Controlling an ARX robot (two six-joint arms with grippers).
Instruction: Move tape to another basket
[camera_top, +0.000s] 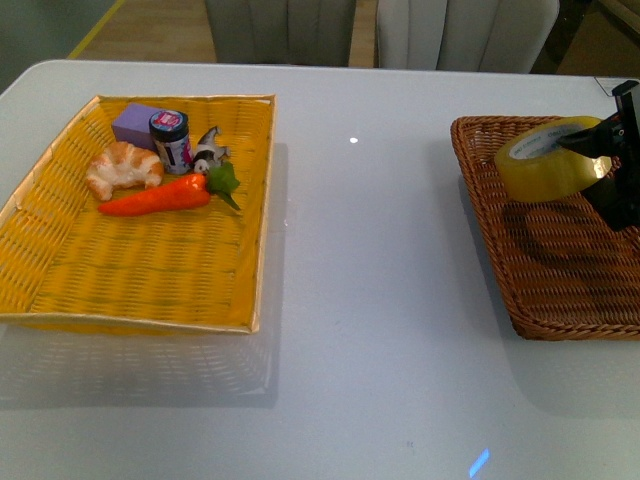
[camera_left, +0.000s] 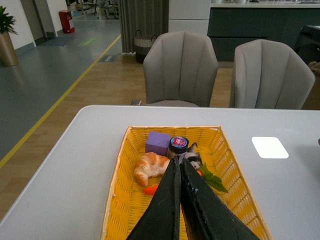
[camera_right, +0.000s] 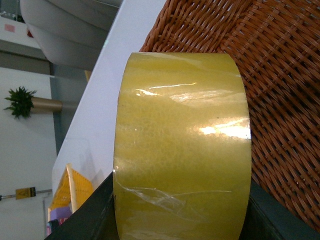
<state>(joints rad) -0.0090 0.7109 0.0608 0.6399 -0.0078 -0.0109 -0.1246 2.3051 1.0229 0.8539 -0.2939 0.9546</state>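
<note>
White table (camera_top: 370, 300) carries two trays, well apart, with a broad bare strip between them: yellow tray (camera_top: 120, 270) on the left with five small items, brown basket (camera_top: 560, 290) at the right edge. One tape (camera_top: 545, 158) is pinched by the right claw (camera_top: 592, 148) over the basket's far left corner. Left claw (camera_left: 178, 167) is pressed together, holding nothing.
</note>
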